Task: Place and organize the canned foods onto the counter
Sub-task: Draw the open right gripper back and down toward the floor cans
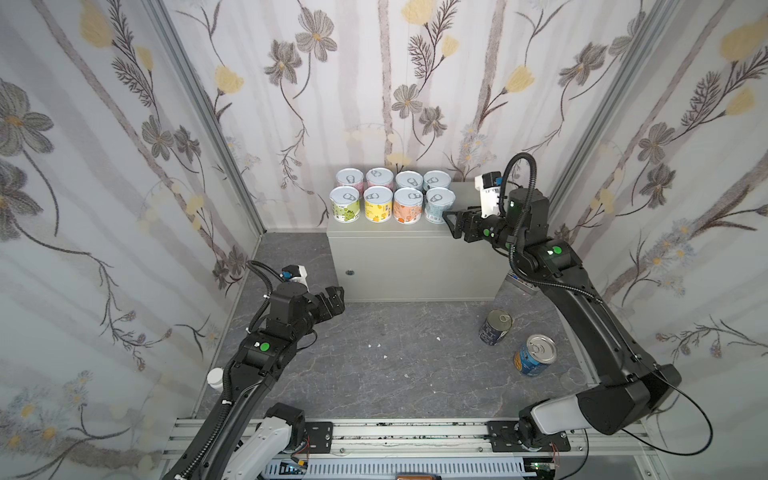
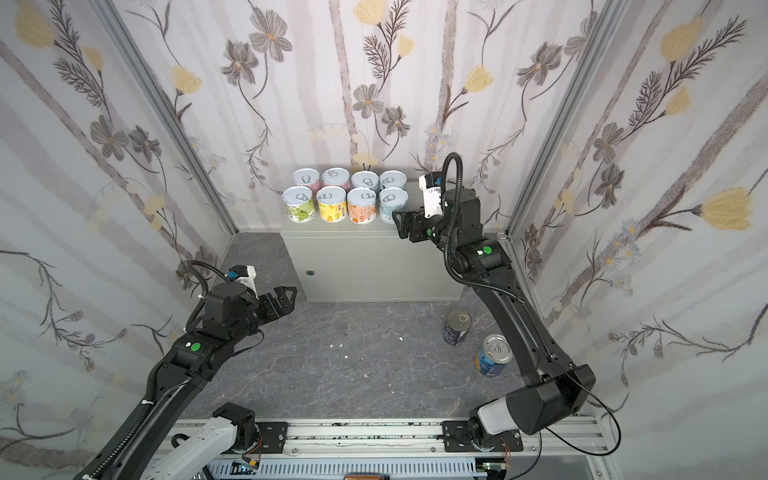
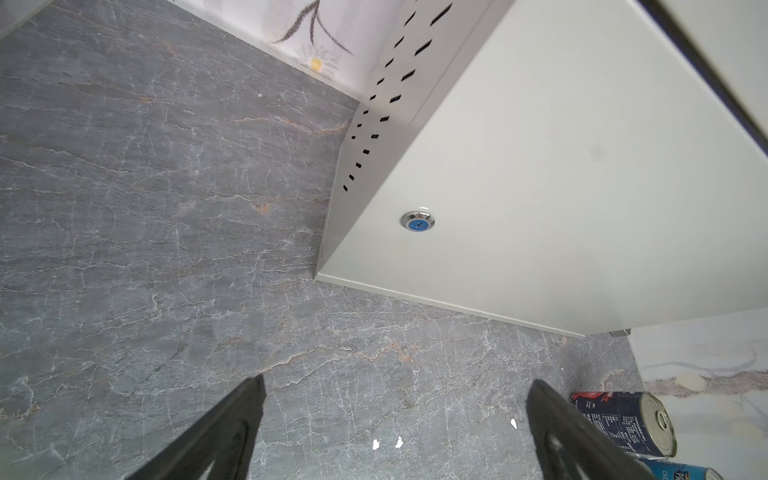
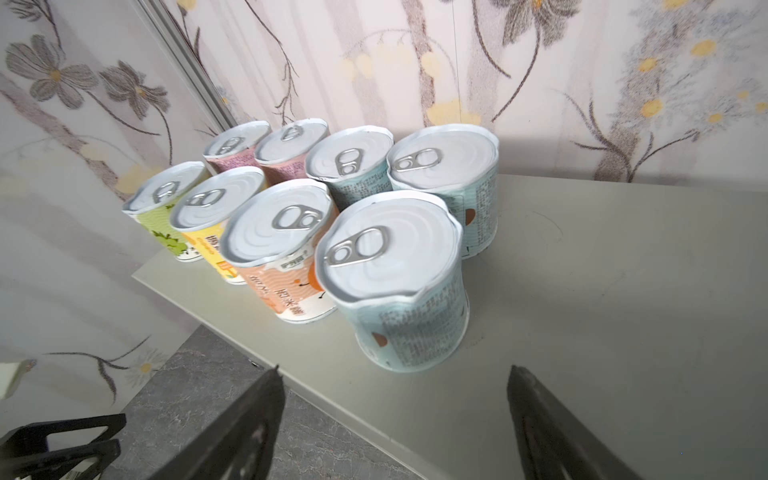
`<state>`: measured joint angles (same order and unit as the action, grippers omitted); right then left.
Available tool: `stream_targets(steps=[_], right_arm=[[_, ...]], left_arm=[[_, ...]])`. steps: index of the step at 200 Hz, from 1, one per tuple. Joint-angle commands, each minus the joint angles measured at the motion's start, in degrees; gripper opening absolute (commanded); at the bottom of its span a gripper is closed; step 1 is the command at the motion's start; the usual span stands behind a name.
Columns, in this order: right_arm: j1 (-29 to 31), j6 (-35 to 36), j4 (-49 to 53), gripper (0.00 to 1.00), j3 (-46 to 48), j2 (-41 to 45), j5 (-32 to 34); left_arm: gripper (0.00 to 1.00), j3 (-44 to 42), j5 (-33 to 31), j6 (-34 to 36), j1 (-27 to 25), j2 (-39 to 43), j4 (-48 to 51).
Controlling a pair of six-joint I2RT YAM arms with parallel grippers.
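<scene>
A white-capped bottle (image 1: 215,378) peeks out on the floor behind the left arm. The left fingers (image 1: 334,293) hang spread wide and empty above the dark marbled floor (image 1: 395,365), just beside the near left corner of the grey-green metal desk (image 1: 415,266); the left wrist view shows both fingers (image 3: 232,428) well apart, with nothing between them. A small round lock (image 1: 350,273) sits low on the desk's front.

Eight short cans stand upright on the left part of the desk top, packed in two rows of four. The front row reads green can (image 1: 345,205), yellow can (image 1: 378,204), orange can (image 1: 408,206) and front blue can (image 1: 439,205). Behind them are two pink cans (image 1: 349,178) and two more blue cans (image 1: 409,180).

The right fingers (image 1: 453,220) hover over the desk's front edge just beside the front blue can (image 4: 407,291), parted and gripping nothing.

Farther right, near the desk's right end, the dark navy can (image 1: 495,327) and the Progresso can (image 1: 536,355) stand on the floor beside the right arm.
</scene>
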<state>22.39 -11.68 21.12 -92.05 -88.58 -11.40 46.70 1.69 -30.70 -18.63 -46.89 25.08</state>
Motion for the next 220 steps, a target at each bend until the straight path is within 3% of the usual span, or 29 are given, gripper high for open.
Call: stream_targets(steps=[1, 51, 128, 179, 220], right_arm=[[0.0, -1.0, -3.7, 0.9, 4.7, 5.1, 1.8], [0.4, -2.4, -2.9, 0.99, 19.3, 19.8, 6.2], [0.8, -6.8, 3.2, 1.0, 40.6, 39.7, 15.3], [0.8, -12.8, 4.2, 1.0, 52.6, 45.1, 21.6], [0.7, -15.9, 3.2, 1.0, 56.9, 44.2, 25.3]], left_arm=[[1.0, -0.3, -0.3, -1.1, -0.6, -0.2, -1.2], [1.0, -0.8, -3.3, -1.7, -5.6, 0.5, -1.4], [1.0, -4.9, -9.3, -4.7, -14.0, 1.2, -2.8], [1.0, -6.6, -11.3, -5.9, -17.0, 0.8, -3.5], [1.0, -10.1, -12.3, -7.1, -18.4, 0.1, -5.2]])
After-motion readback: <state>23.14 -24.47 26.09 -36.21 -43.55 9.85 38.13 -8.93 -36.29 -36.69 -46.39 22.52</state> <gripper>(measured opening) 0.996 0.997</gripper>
